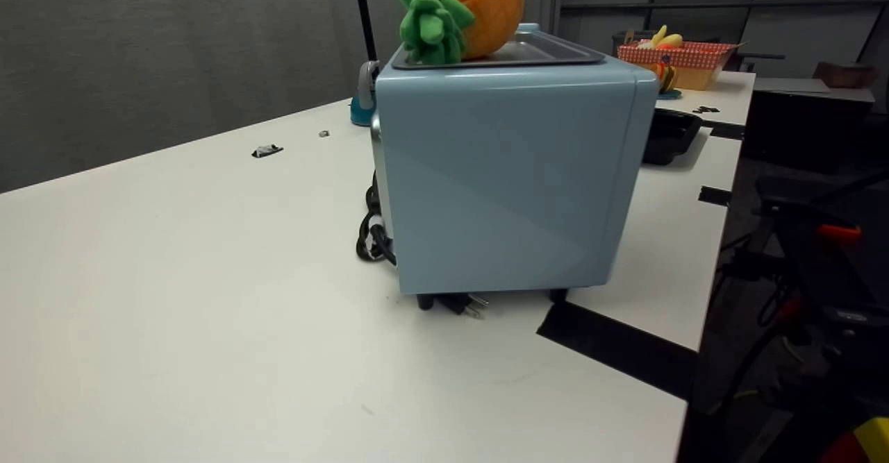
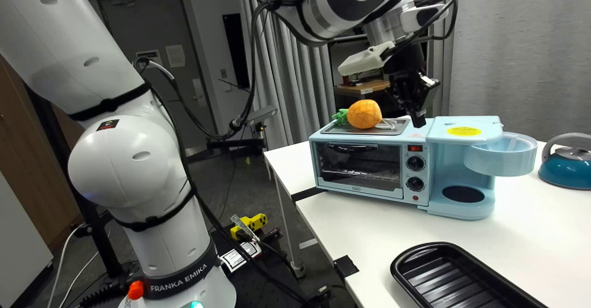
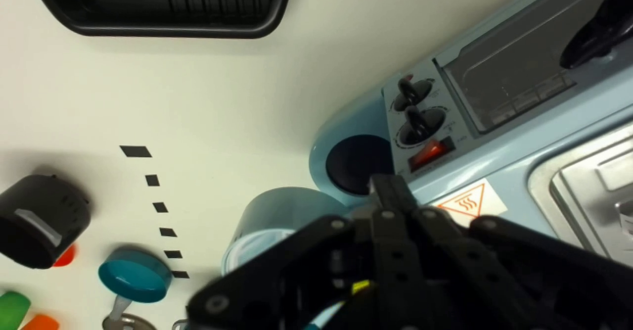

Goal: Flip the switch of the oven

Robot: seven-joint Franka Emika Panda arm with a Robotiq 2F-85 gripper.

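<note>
The oven is a pale blue box in an exterior view (image 1: pixel 507 185), seen from its plain side. Its front shows in an exterior view (image 2: pixel 436 160), with a glass door, two black knobs and a coffee-maker part. The red switch (image 2: pixel 415 148) sits above the knobs and also shows in the wrist view (image 3: pixel 431 154). My gripper (image 2: pixel 419 121) is over the oven's top near the front edge, above and behind the switch. In the wrist view its fingertips (image 3: pixel 391 184) are together with nothing between them, a little apart from the switch. I cannot tell whether they touch the oven.
A toy pineapple (image 2: pixel 364 114) lies on the metal tray (image 2: pixel 397 127) on the oven. A light blue round holder (image 2: pixel 501 155) juts from its side. A black pan (image 2: pixel 452 275) lies in front. A teal kettle (image 2: pixel 568 169) stands beyond the holder. A dark cup (image 3: pixel 44 221) is on the table.
</note>
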